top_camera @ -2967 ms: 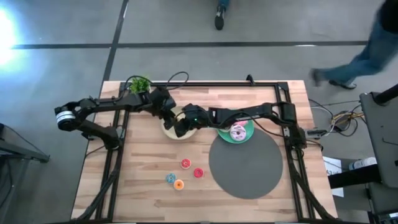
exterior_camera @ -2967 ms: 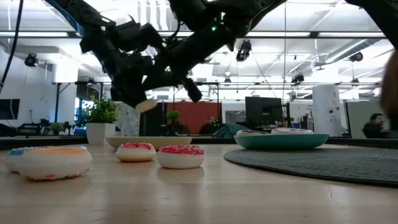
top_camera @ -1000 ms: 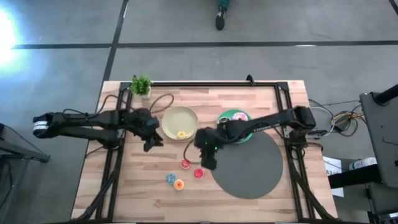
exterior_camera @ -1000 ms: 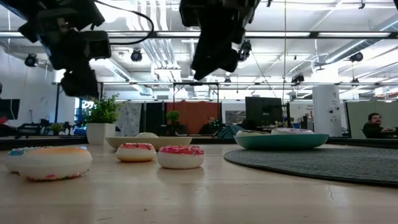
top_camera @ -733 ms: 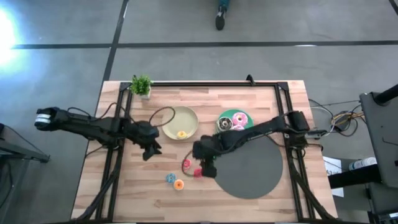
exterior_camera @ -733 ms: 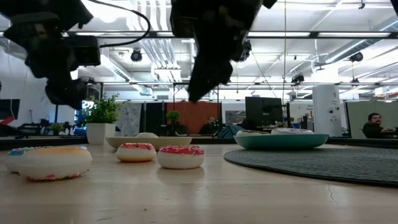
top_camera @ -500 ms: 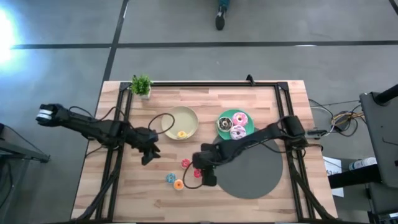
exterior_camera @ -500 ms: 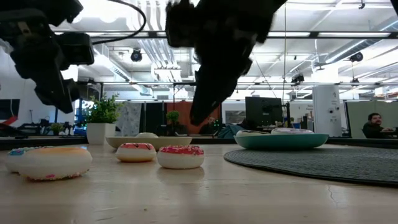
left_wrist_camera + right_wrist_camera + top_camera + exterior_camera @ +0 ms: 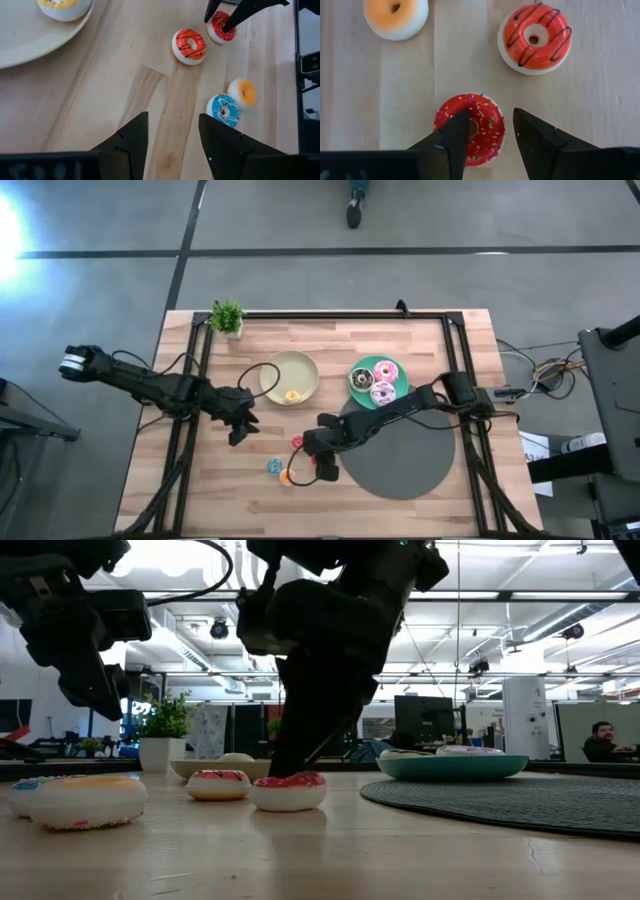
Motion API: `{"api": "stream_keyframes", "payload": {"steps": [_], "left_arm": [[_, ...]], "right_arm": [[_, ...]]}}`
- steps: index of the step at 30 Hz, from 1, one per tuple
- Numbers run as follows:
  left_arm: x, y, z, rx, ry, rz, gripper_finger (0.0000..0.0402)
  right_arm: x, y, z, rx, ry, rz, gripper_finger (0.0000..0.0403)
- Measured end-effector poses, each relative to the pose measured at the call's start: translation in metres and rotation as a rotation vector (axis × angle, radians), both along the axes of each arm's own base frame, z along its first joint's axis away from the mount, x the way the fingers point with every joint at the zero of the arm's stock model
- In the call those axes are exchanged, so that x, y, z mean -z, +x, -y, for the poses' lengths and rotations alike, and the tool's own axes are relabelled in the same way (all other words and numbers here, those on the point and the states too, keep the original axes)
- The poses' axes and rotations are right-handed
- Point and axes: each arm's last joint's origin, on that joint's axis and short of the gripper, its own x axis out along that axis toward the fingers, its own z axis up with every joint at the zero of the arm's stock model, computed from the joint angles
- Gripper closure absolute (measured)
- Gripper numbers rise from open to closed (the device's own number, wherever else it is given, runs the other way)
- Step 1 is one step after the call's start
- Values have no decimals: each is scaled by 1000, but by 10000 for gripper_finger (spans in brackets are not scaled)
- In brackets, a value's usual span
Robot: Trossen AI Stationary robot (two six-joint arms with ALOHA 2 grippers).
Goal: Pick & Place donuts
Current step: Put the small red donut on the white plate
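1. A red sprinkled donut lies flat on the wood.
2. A red donut with dark stripes lies flat near it.
3. An orange donut and a blue donut sit just beside each other.
4. A yellow donut rests in the beige plate.
5. A pink donut, a lilac sprinkled donut and a third, darker donut lie on the teal plate.

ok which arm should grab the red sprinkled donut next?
Right. The right gripper is open and already low over the red sprinkled donut, one finger over its hole. The left gripper hangs off to the side, apart from the small donuts.
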Motion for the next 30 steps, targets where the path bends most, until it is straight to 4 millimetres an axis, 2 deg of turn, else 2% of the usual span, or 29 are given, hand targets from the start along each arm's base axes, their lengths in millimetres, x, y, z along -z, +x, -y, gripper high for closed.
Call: {"api": "stream_keyframes", "payload": {"steps": [9,16,21,25,30], "left_arm": [[0,0,0,1,20,3,253],[0,0,-1,-2,34,5,253],[0,0,-1,-9,29,4,253],[-1,1,-1,-18,19,9,253],[-7,2,-1,-24,17,30,253]], "right_arm": [[-1,-7,1,-60,-35,-85,279],[5,-6,-1,-40,-25,-93,336],[-5,-1,7,66,-15,-50,385],[-33,3,34,195,-76,42,389],[-60,4,97,409,-96,110,390]]}}
